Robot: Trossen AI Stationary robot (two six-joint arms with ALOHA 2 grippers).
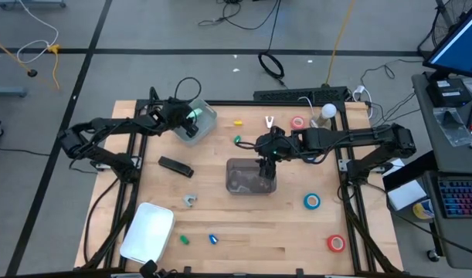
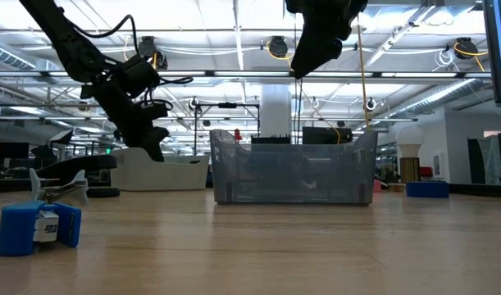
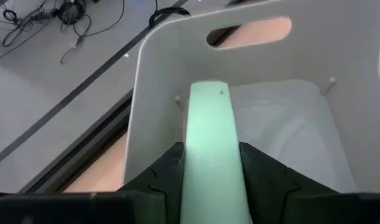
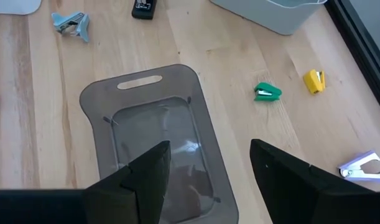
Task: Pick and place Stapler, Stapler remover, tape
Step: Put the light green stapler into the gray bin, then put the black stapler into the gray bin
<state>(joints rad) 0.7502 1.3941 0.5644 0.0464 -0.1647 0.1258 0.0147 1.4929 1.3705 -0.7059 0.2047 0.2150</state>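
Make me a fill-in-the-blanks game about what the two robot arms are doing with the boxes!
1. The left gripper holds the mint-green ____.
2. It holds it over the ____ bin, the pale one.
3. The right gripper hangs over the ____ bin, the see-through one.
4. The right gripper's fingers hold ____.

Missing words: stapler; white; grey; nothing

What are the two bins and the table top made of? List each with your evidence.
White bin: opaque matte plastic, apparently moulded, judging by its rounded corners and cut-out handle slot.
Grey bin: smoky translucent plastic; the wood shows through its floor, and glossy highlights suggest a smooth finish.
Table top: light wood, probably butcher-block, given visible grain and plank seams.
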